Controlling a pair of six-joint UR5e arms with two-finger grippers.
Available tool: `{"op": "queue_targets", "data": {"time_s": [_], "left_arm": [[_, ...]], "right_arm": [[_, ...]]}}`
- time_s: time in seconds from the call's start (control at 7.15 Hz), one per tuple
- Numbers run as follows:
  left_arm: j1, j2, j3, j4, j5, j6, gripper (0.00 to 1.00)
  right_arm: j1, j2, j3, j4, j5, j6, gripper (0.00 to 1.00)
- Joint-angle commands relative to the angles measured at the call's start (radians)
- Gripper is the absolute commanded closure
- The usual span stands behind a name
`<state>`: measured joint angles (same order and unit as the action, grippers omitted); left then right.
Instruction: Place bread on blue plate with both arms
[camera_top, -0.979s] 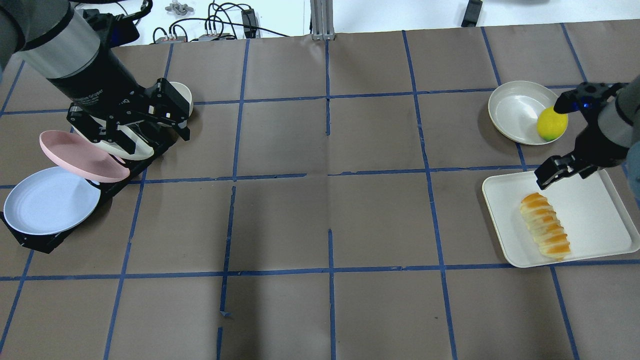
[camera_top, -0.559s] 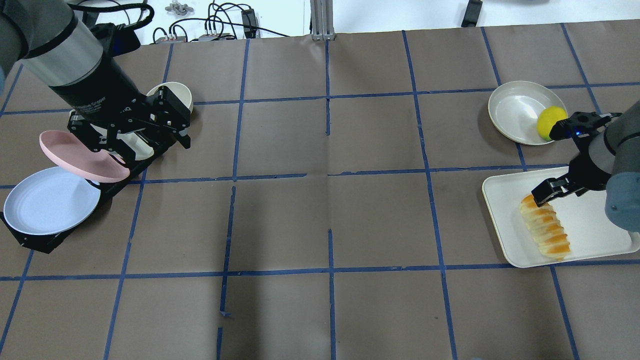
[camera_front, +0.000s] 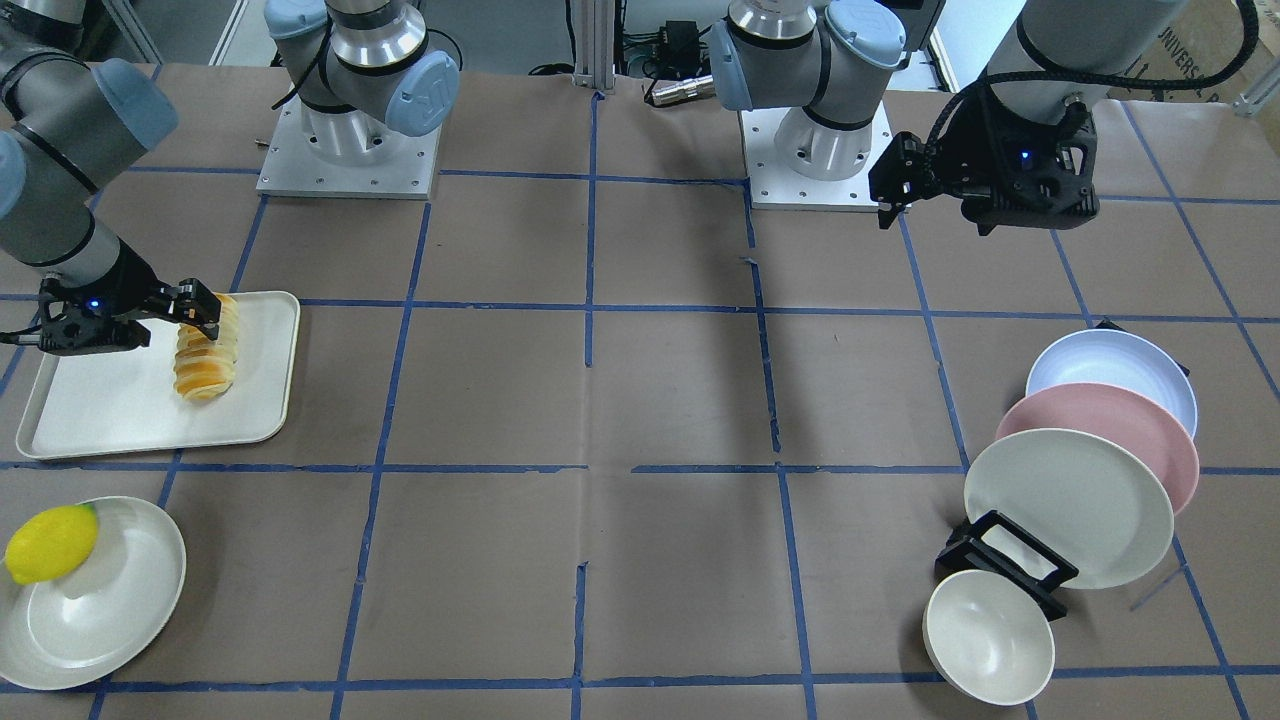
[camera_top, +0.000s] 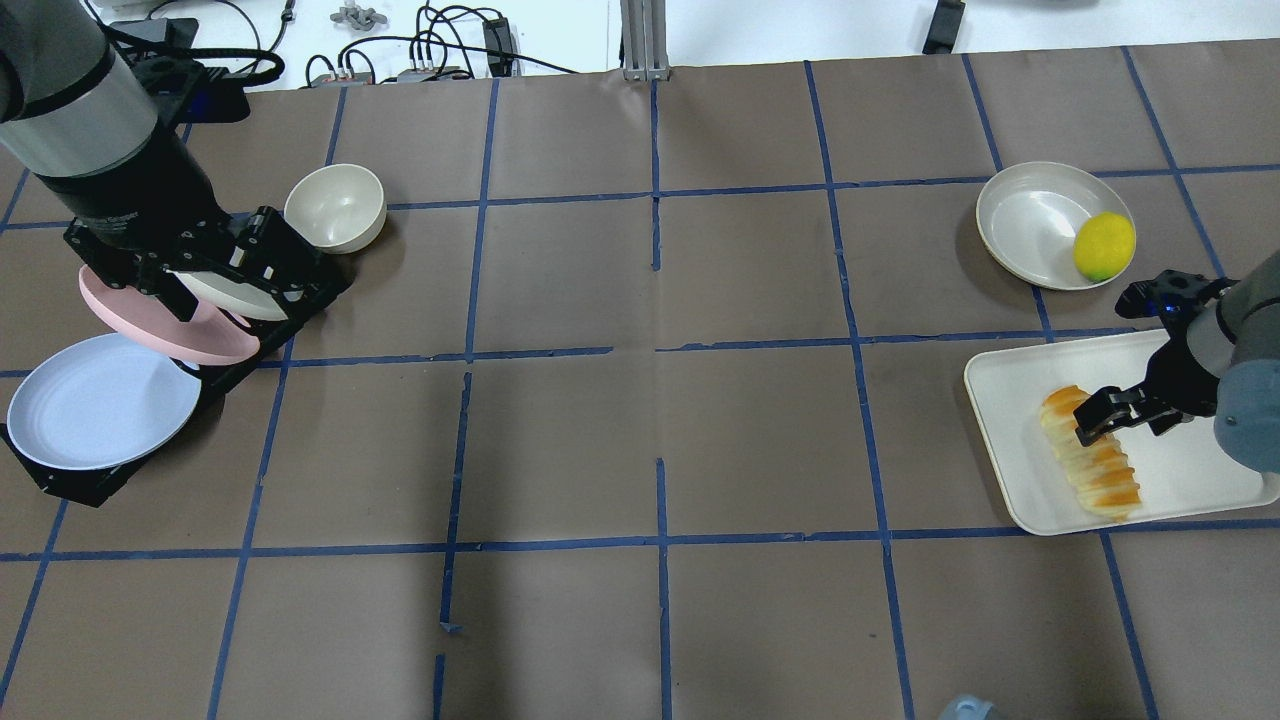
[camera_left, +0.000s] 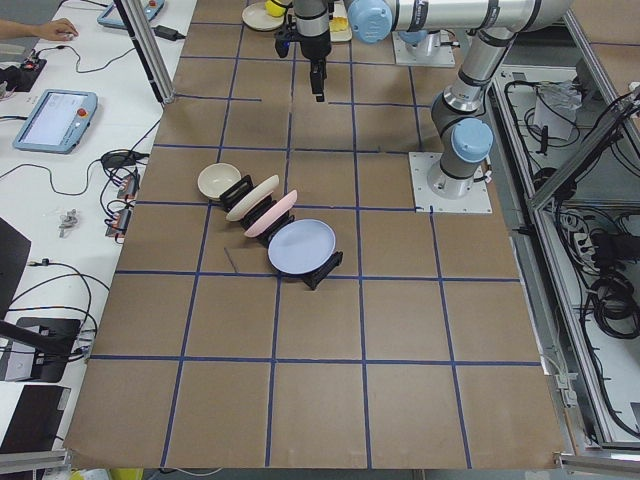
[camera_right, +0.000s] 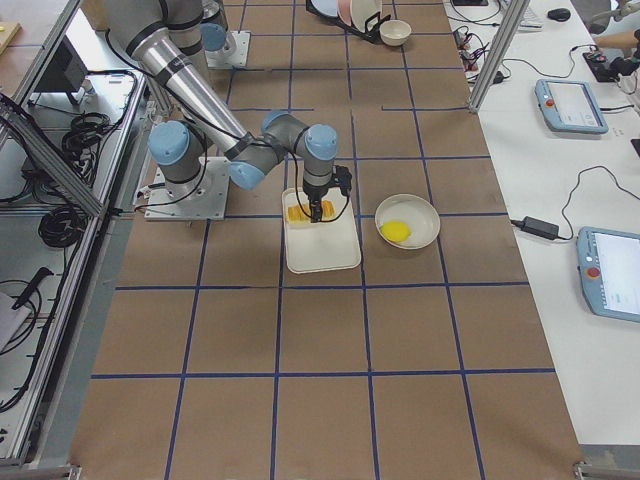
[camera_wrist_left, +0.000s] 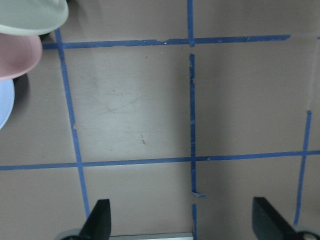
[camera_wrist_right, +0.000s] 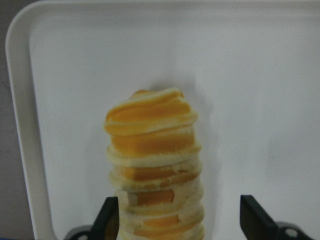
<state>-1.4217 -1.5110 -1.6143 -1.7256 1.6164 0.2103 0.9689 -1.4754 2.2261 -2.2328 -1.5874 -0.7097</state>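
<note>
The bread (camera_top: 1092, 455) lies on a white tray (camera_top: 1195, 470), striped orange and cream. My right gripper (camera_top: 1108, 415) is open and low over the loaf's far end. In the right wrist view the bread (camera_wrist_right: 154, 150) lies between the two fingers (camera_wrist_right: 107, 220), which stand on either side of it. The blue plate (camera_top: 100, 400) leans at the near end of a black rack (camera_top: 60, 482); it also shows in the front view (camera_front: 1110, 372). My left gripper (camera_top: 265, 262) is open and empty, high above the rack area, with bare table under it (camera_wrist_left: 181, 222).
A pink plate (camera_top: 160, 328) and a cream plate (camera_top: 240, 298) stand in the rack behind the blue one. A cream bowl (camera_top: 335, 207) sits beside the rack. A yellow lemon (camera_top: 1104, 246) rests on a cream plate (camera_top: 1030, 222) beyond the tray.
My right gripper moved down from above the tray's far edge and now straddles the bread's end. My left arm drew back to the left over the rack, uncovering the bowl.
</note>
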Motion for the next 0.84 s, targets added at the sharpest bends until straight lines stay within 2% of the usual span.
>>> {"op": "queue_targets", "data": {"time_s": [0.0,0.28,0.42,0.7], "left_arm": [[0.024,0.003,0.004,-0.008,0.008,0.065,0.0],[0.094,0.009,-0.005,-0.012,0.013,0.249,0.0],[0.122,0.014,-0.012,-0.018,0.046,0.286,0.0],[0.22,0.006,-0.019,-0.008,0.14,0.546,0.0]], "right_arm": [[-0.002,0.003,0.017,0.011,0.027,0.007,0.15],[-0.004,0.013,0.017,-0.002,0.03,0.009,0.15],[-0.004,0.015,0.017,-0.028,0.03,0.007,0.15],[-0.004,0.067,0.017,-0.104,0.032,0.009,0.16]]}}
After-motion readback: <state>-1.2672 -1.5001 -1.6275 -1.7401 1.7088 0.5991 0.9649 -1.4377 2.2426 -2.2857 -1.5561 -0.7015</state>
